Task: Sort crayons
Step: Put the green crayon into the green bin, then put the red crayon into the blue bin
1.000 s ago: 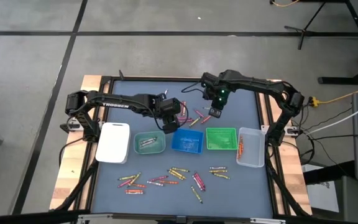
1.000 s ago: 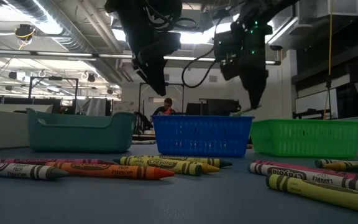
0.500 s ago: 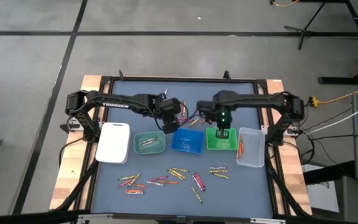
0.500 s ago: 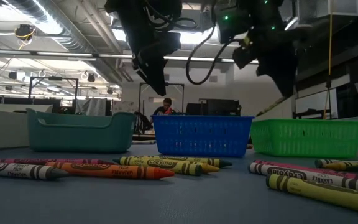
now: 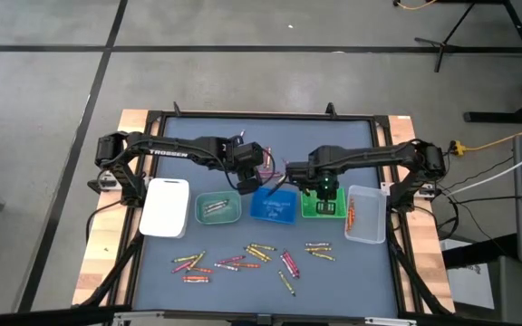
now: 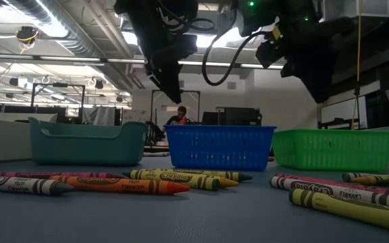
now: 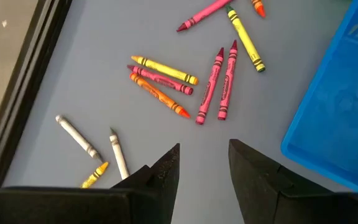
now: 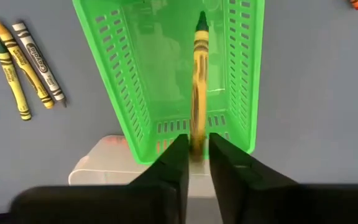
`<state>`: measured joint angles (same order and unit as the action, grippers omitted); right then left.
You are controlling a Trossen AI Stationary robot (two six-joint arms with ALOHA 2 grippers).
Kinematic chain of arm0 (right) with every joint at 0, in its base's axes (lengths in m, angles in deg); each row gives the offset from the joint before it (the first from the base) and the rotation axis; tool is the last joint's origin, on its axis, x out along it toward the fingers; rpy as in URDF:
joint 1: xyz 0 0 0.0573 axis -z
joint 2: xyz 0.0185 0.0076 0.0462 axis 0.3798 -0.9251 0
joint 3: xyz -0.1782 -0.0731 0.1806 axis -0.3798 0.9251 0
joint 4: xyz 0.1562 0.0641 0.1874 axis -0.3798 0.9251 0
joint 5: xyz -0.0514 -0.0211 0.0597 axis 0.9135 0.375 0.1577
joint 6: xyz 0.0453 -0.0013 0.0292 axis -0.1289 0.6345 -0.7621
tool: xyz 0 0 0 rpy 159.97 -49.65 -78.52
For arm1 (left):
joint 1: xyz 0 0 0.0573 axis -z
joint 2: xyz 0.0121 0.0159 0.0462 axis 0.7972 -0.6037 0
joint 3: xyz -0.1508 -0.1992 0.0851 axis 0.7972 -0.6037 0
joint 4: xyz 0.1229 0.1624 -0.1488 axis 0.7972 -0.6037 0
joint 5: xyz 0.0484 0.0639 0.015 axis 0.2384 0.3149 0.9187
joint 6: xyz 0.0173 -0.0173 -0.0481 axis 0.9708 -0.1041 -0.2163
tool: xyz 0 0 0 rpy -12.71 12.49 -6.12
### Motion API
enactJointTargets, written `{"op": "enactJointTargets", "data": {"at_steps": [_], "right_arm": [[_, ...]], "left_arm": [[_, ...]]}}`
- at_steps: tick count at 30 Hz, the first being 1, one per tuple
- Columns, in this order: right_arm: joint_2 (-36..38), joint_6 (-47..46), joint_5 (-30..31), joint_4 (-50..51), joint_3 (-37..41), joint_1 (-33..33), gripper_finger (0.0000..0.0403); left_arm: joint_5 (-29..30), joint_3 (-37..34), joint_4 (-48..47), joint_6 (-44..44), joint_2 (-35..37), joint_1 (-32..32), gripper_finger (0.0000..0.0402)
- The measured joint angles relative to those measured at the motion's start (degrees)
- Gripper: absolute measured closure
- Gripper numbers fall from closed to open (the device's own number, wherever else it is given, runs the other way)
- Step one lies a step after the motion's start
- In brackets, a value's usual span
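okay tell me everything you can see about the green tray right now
The green tray is a small rectangular basket of what looks like bright green plastic, its walls pierced with rows of slots. It sits upright on the blue-grey table, between the blue tray and the clear tray. The right gripper hangs over it with a yellow-green crayon between its fingers, pointing down into it.

Lab: exposed ceiling ducts [image 6: 59, 27], workstations.

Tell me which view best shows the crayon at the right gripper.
Right wrist view: the yellow-green crayon sits between the right gripper fingers, over the green tray. The high view hides it under the arm; the low and left wrist views miss it.
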<state>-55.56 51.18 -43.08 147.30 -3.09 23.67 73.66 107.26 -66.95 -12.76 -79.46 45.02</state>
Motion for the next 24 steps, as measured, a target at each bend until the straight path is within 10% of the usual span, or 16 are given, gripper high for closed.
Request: {"op": "enactJointTargets", "data": {"at_steps": [24], "right_arm": [[9.00,1.65,0.59,0.74,3.26,0.12,0.0283]], "left_arm": [[-7.56,0.00,17.24,8.90,0.00,-2.16,0.0280]]}}
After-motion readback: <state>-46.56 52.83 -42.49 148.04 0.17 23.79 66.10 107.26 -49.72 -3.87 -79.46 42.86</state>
